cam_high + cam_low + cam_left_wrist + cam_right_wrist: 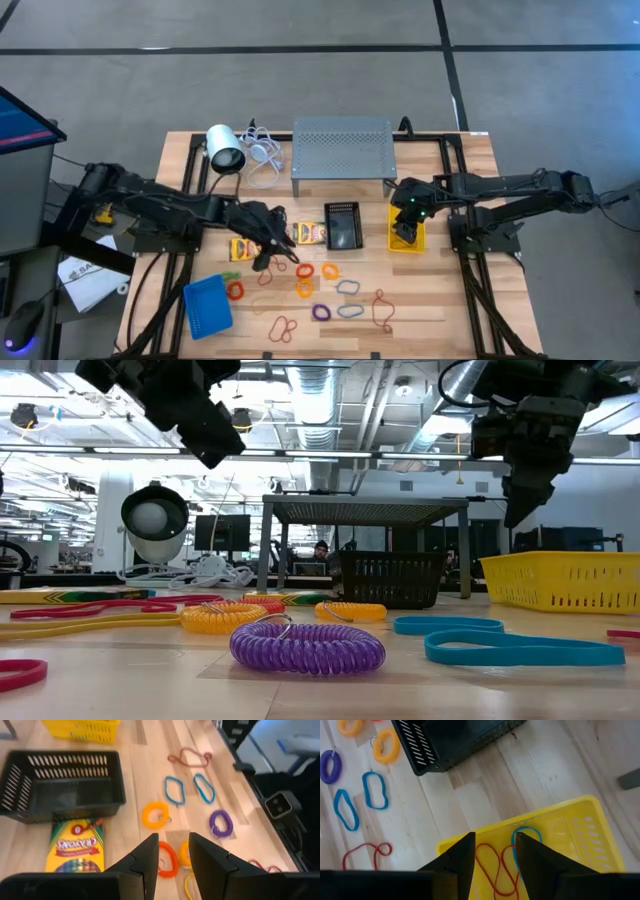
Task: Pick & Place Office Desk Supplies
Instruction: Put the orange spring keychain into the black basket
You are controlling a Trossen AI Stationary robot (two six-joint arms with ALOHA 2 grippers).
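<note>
Nearest, at table height: a purple coil (307, 645) lying flat on the table (120, 690), with pale blue bands (520, 650) to one side and orange coils (222, 618) just behind. Farther back, a black bin (392, 578) and a yellow bin (565, 580). Both arms hang well above the wood here, touching nothing.

From above: left gripper (268, 243) hovering between the two crayon boxes (310, 234), at the far edge of the scattered bands. Right gripper (405, 215) over the yellow bin. Blue bin (208, 305) off by the left front corner, apart from the rest.

Past the left wrist: jaws a little apart and empty, with a red-orange coil (167, 859) showing partly in the gap between them and partly hidden behind one finger. Probably the next pick.

- Centre first, so that one side of the ring sits squarely in the gap.
- Open wider before dropping.
- Come straight down, close on the rim only, and avoid sweeping the yellow-orange coil just beside it.
- Expect the springy coil to roll or squirm, so squeeze slowly and lift plumb.

Past the right wrist: jaws apart, holding nothing, above the yellow bin, with red and pale blue loops (492, 865) already lying inside. Best kept high and clear of the bin wall while waiting.
</note>
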